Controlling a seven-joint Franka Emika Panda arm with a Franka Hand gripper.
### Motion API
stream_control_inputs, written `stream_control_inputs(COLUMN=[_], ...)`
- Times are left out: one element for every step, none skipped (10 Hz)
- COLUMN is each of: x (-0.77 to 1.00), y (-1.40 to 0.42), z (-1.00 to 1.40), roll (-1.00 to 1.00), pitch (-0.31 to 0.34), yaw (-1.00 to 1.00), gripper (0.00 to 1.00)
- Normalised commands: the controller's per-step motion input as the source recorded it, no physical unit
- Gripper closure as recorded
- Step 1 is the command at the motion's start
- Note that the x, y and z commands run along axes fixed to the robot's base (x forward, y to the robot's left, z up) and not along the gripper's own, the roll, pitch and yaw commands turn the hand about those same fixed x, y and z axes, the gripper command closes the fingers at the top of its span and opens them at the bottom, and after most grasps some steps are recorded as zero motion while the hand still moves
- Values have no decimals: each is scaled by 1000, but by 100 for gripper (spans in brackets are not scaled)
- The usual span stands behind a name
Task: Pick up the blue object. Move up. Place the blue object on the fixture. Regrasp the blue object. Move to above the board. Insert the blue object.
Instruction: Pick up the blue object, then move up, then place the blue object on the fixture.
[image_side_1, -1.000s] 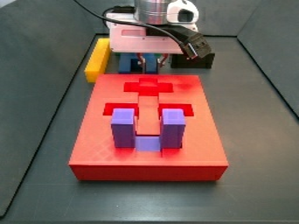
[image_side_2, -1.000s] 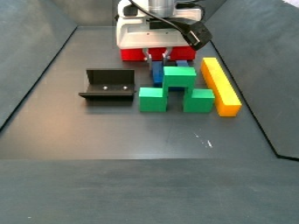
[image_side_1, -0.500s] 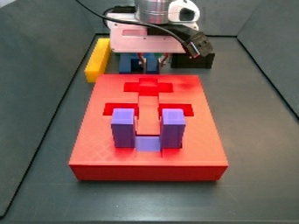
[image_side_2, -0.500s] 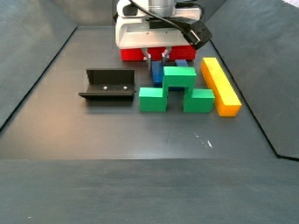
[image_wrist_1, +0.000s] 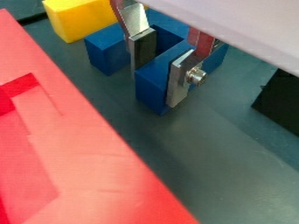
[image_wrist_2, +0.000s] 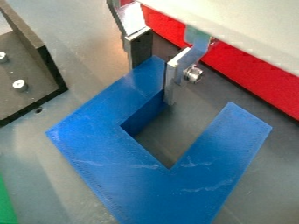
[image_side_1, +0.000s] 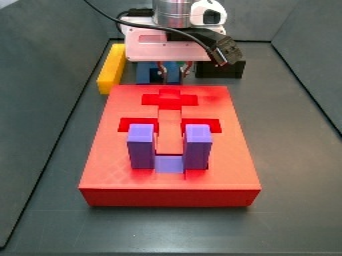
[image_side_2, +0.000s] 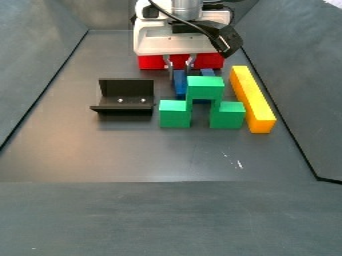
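We're on step 1, the pick: our gripper (image_wrist_2: 162, 54) straddles 1 prong of the blue object (image_wrist_2: 158, 162), fingers apparently clamped on it; next we lift straight up.

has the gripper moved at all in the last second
No. In both side views the two-finger gripper sits at the same spot beside the large flat red board, straddling one prong of the small deep-blue U-shaped block.
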Motion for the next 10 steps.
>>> stream_control_inputs(x=[0, 0, 0, 0, 0, 17, -33, 27, -37, -17], y=[0, 0, 0, 0, 0, -63, -55, -22, -123, -120], z=[0, 0, 0, 0, 833, 839, 644, 261, -69, -31], roll=[0, 0, 0, 0, 0, -10, -17, -45, 163, 80], pitch=[0, 0, 0, 0, 0, 1, 59, 61, -6, -3], yaw=[0, 0, 0, 0, 0, 0, 8, 6, 0, 0], gripper=[100, 100, 100, 100, 100, 100, 100, 100, 100, 100])
